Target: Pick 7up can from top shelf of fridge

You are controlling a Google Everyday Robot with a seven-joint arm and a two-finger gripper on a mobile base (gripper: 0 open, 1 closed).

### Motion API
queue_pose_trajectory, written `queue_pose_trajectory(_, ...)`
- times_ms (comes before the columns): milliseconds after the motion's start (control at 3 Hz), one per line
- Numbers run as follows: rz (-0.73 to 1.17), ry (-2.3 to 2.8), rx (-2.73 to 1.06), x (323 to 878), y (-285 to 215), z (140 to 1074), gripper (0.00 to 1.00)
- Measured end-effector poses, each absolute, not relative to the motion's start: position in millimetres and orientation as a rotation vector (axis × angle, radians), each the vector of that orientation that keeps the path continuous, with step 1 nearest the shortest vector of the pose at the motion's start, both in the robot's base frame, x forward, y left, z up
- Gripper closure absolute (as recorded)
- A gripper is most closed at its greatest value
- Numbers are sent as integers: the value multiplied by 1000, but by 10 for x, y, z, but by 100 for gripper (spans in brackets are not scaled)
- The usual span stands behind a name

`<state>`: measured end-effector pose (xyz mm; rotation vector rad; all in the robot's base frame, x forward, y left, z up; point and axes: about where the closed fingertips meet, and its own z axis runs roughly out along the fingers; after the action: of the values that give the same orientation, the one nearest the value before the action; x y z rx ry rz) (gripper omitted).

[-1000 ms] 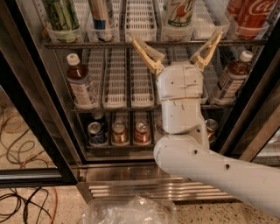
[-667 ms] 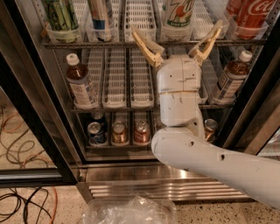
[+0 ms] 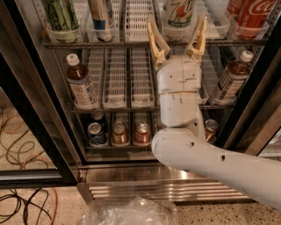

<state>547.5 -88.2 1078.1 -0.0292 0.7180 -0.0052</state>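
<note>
The 7up can (image 3: 181, 12), pale white with green lettering and a red dot, stands in a clear cup front on the top shelf (image 3: 131, 44) of the fridge (image 3: 39, 114), at the upper middle right. Its top is cut off by the frame. My gripper (image 3: 177, 27) is partly open, its two tan fingers (image 3: 154, 38) spread on either side of the can's lower part, just in front of the shelf edge. The white arm rises from the lower right.
A dark green patterned can (image 3: 60, 14) and a blue-white can (image 3: 102, 14) stand at the left of the top shelf, a red Coca-Cola can (image 3: 259, 14) at the right. Bottles (image 3: 81, 81) stand on the middle shelf, small cans (image 3: 118, 132) below. Cables (image 3: 17, 202) and a plastic bag (image 3: 127, 212) lie on the floor.
The gripper has partly closed, drawing its fingers in on either side of the 7up can.
</note>
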Motion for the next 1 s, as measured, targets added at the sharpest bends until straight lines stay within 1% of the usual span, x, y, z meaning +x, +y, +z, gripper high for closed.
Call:
queue_pose_trajectory(333, -5, 721, -34, 5475, -880, 10775, 20)
queue_pose_trajectory(1000, -14, 746, -29, 5668, -911, 10853, 19)
